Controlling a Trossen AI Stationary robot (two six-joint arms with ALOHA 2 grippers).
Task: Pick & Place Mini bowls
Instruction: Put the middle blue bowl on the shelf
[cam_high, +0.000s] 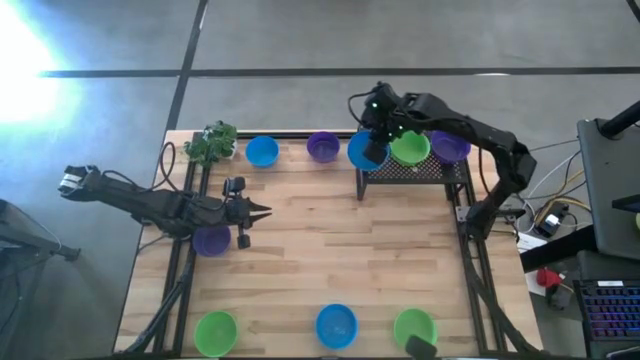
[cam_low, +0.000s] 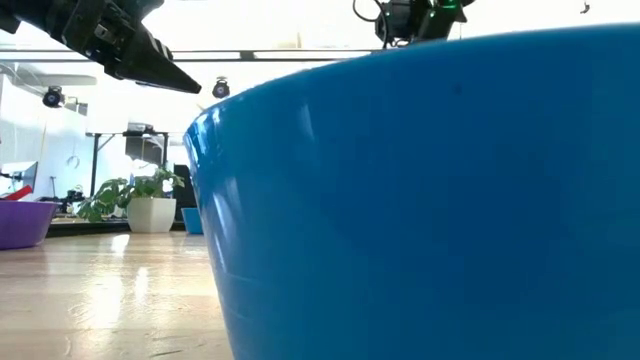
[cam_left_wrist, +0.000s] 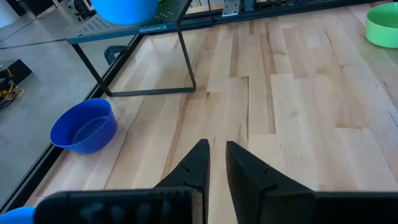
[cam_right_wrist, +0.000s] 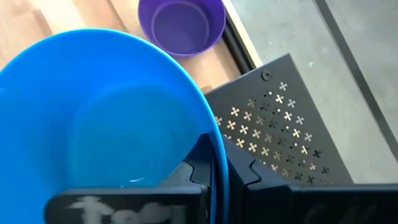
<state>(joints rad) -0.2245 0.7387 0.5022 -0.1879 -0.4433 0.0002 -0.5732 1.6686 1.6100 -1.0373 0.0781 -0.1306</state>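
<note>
A perforated stand (cam_high: 413, 171) sits at the table's (cam_high: 330, 260) back right, carrying two mini bowls (cam_high: 410, 148) side by side; a third bowl (cam_high: 366, 150) hangs over its left edge. Left of it along the back edge stand two more bowls (cam_high: 322, 146), then a plant (cam_high: 211, 142) at the corner. Three bowls (cam_high: 336, 325) line the front edge, and one (cam_high: 211, 240) lies midway along the left side

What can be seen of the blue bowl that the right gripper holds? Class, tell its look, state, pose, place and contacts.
The blue bowl is small, round and glossy, seemingly plastic, solid blue and empty. The right gripper is shut on its rim, one finger inside and one outside. In the high view it sits at the left end of the perforated dark metal stand, beside a green bowl. Whether it rests on the stand cannot be told.
</note>
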